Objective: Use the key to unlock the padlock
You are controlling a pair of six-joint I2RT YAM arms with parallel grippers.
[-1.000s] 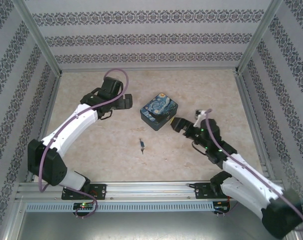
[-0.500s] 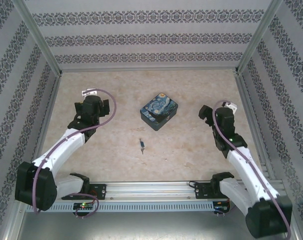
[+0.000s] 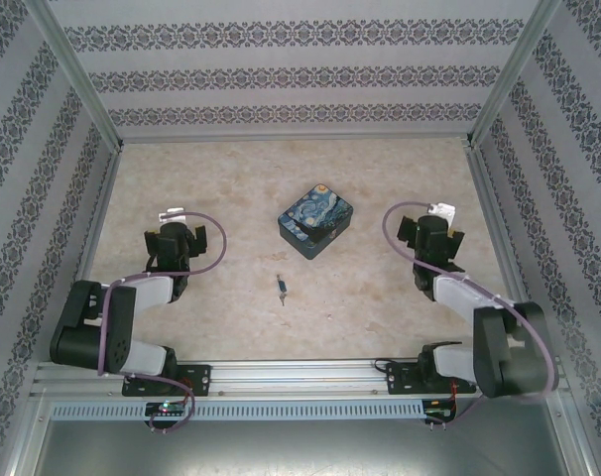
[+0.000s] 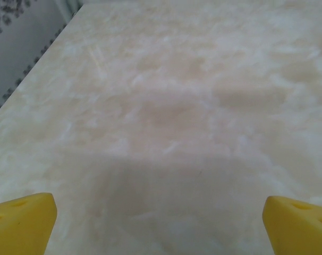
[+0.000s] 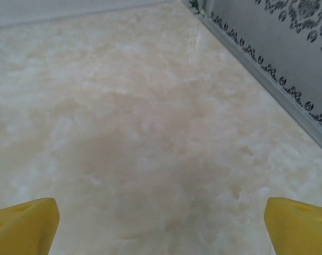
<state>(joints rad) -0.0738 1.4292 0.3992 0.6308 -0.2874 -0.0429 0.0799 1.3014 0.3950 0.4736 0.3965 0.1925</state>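
Both arms have folded back toward their bases; left gripper (image 4: 161,223) and right gripper (image 5: 161,226) gape wide, holding nothing, over bare table (image 3: 380,297). Padlock (image 3: 282,287) lies mid-table between them, well apart from both, on the near side of the painted box (image 3: 315,220), with the key (image 3: 283,298) at its near end, contact unclear. Judged light, hard and slick, apt to skate: pinch padlock across its body, key by its head.

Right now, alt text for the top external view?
A tiny blue padlock lies untouched on the table, just nearer than a painted box. The left gripper and right gripper sit open at either side, far from it, holding nothing.
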